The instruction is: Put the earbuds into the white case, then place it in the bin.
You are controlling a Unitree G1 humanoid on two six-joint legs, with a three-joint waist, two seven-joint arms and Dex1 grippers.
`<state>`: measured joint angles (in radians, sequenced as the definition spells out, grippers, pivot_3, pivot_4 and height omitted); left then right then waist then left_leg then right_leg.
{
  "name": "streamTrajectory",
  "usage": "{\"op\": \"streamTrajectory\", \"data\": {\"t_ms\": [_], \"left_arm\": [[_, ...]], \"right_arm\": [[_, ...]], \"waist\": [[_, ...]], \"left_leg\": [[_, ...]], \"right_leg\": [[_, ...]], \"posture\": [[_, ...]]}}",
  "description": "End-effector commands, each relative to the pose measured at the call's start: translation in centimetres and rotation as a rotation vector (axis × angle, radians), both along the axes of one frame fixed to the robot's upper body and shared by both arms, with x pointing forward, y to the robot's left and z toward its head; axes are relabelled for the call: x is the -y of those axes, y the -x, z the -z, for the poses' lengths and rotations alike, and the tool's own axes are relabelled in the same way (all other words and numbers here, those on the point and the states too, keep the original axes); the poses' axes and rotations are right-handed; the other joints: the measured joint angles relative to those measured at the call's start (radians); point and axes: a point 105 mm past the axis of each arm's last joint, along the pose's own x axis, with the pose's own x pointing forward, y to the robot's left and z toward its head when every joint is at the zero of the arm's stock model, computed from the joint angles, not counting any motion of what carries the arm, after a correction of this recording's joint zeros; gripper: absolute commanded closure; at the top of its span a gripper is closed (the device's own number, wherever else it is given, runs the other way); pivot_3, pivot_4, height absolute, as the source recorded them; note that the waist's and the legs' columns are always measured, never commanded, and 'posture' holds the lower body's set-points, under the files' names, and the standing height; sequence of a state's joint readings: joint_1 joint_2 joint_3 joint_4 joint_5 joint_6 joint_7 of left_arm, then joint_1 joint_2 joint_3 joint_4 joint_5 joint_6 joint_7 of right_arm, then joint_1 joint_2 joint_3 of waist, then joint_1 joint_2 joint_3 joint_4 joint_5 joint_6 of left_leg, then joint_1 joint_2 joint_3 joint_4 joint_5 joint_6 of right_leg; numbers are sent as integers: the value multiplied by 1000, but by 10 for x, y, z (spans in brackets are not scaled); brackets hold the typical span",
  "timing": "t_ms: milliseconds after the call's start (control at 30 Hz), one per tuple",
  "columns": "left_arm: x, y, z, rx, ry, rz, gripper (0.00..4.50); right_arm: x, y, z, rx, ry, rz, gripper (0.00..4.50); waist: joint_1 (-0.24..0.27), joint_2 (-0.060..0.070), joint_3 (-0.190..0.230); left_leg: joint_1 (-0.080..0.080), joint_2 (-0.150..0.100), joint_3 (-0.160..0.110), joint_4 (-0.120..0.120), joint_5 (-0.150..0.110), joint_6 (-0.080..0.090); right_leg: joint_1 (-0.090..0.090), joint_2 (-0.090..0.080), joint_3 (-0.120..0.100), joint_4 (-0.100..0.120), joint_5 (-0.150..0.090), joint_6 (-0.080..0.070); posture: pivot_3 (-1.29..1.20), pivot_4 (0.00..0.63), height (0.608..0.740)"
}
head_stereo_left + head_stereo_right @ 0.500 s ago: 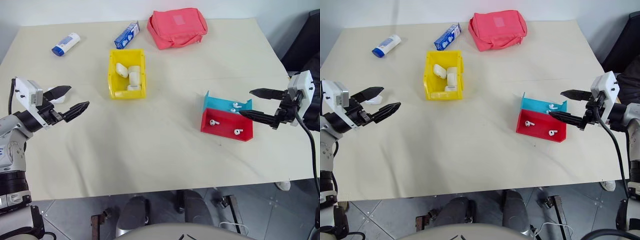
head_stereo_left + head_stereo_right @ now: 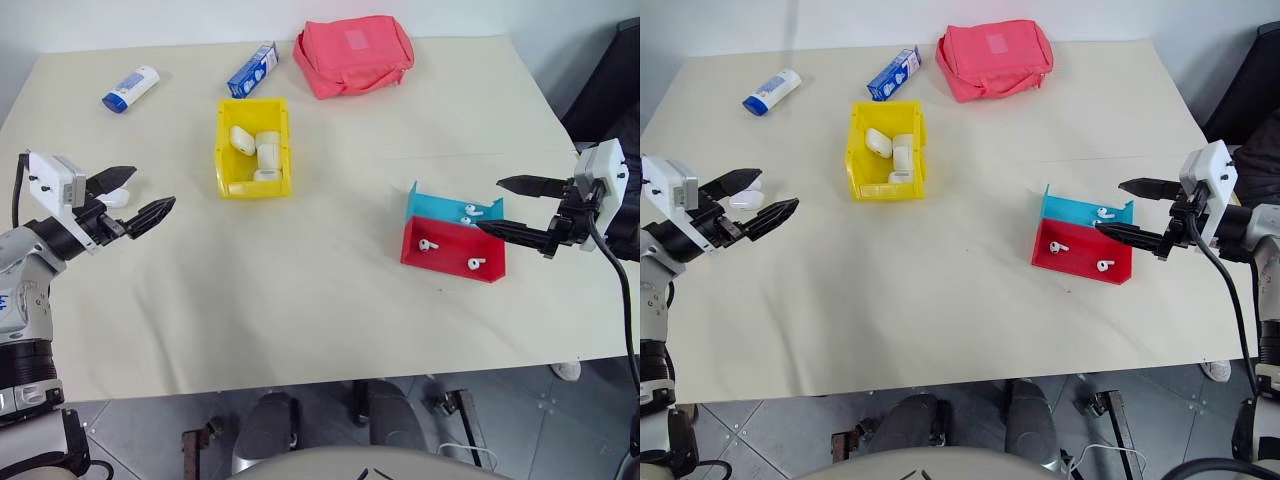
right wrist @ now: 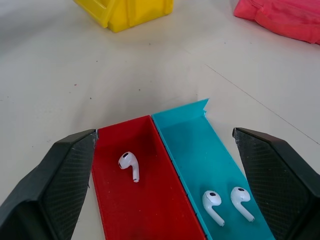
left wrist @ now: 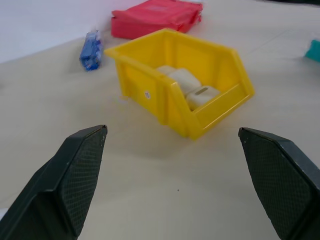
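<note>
A white case (image 2: 117,197) lies on the table at the left, seen between the fingers of my open left gripper (image 2: 150,190), which hovers above it and holds nothing. The yellow bin (image 2: 219,150) stands at centre-left with several white cases (image 2: 267,150) inside; the left wrist view faces the bin (image 4: 170,102). On the right, the red tray (image 2: 445,258) holds two earbuds (image 2: 428,244). The teal tray (image 2: 440,205) behind it holds two more earbuds (image 3: 212,201). My right gripper (image 2: 490,205) hangs open just right of the trays, empty.
A pink pouch (image 2: 353,52), a blue box (image 2: 253,70) and a white-and-blue tube (image 2: 131,88) lie along the table's far side. A dark chair (image 2: 612,90) stands past the right edge. Bare tabletop stretches between the bin and the trays.
My left gripper has drifted slightly back and to the left, uncovering more of the white case beneath it. The right gripper has kept still.
</note>
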<state>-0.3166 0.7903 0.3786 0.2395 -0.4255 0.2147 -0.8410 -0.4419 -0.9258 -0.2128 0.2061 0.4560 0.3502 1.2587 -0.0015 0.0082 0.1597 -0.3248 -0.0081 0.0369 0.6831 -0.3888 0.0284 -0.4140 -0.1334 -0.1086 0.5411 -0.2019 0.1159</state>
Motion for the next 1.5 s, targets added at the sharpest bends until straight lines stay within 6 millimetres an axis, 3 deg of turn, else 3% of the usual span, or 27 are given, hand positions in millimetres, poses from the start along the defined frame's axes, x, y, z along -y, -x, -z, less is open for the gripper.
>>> {"op": "streamTrajectory", "data": {"t_ms": [33, 200, 500, 633, 733, 1067, 1500], "left_arm": [[-32, 12, -7, -12, -49, -124, 28], [-55, 31, 3, -91, -96, -149, 28], [-65, 30, 7, -152, -118, -231, 28], [-71, 21, 9, -231, -137, -312, 28], [-77, 3, 14, -392, -176, -429, 28], [-69, -56, -6, -554, -181, -584, 28], [-62, -72, -13, -659, -166, -718, 28]], "right_arm": [[2, 1, -18, 54, 7, -10, 0], [-1, 0, -17, 48, 6, -36, 0], [-16, 9, -28, 65, -5, -147, 0], [-20, 13, -30, 78, 28, -193, 0], [-19, 11, -29, 82, 48, -179, 0], [-18, 15, -21, 79, 44, -153, 0], [-12, 27, -17, 78, 44, -101, 0]], "waist": [[-2, 0, 0], [-3, 2, 1], [0, 2, 1], [1, 2, 1], [7, 1, 2], [20, -2, 1], [20, -10, 6]], "left_leg": [[0, 1, 0, 0, 0, 0], [2, 4, 0, 0, -3, -4], [3, 4, 0, 0, -5, -6], [3, 4, 0, 0, -5, -6], [3, 3, 0, 0, -5, -6], [5, 2, 6, 0, -3, -1], [5, 3, 9, 0, -3, -1]], "right_leg": [[0, 0, 0, 0, 0, 0], [0, 1, -1, 2, -3, -6], [0, 0, -1, 4, -4, -7], [0, 0, -1, 5, -4, -7], [0, 2, -4, 6, -4, -7], [0, 2, -17, 10, -4, -7], [0, 3, -17, 10, -4, -7]], "posture": [[0, 150, 740], [0, 150, 740], [0, 150, 740], [0, 150, 740], [0, 150, 740], [0, 150, 740], [0, 150, 740]]}}
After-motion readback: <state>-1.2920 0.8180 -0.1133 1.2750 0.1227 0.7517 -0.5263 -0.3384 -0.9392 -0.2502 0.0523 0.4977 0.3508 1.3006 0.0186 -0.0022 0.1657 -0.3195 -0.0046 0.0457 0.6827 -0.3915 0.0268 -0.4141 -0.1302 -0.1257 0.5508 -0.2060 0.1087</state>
